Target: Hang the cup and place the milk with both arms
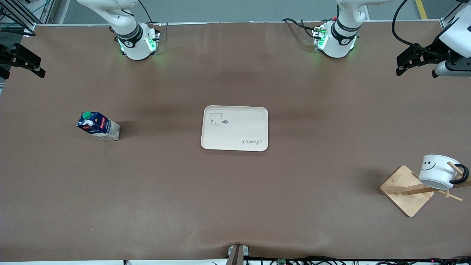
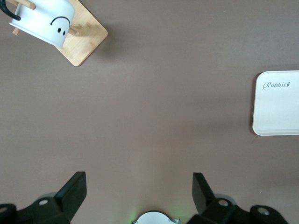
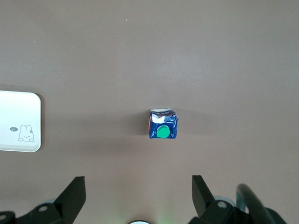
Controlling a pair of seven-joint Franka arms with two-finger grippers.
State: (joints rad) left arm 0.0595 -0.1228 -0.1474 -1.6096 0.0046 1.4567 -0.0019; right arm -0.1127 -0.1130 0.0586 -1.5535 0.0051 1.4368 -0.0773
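The cup (image 1: 438, 171) already hangs on the wooden rack (image 1: 404, 190), at four o'clock from the tray (image 1: 234, 128). The milk (image 1: 98, 126) stands at the tray's nine o'clock, untouched. Left end effector (image 2: 139, 190) and right end effector (image 3: 138, 193) both hover released. Next, the right arm should descend and grasp the milk.

- Even, soft overhead light; all three views bright and sharp.
- The matte brown surface (image 1: 235, 202) shows no glare, only faint broad shadow bands at mid-frame.
- Green glow rings both arm bases at the front view's top.
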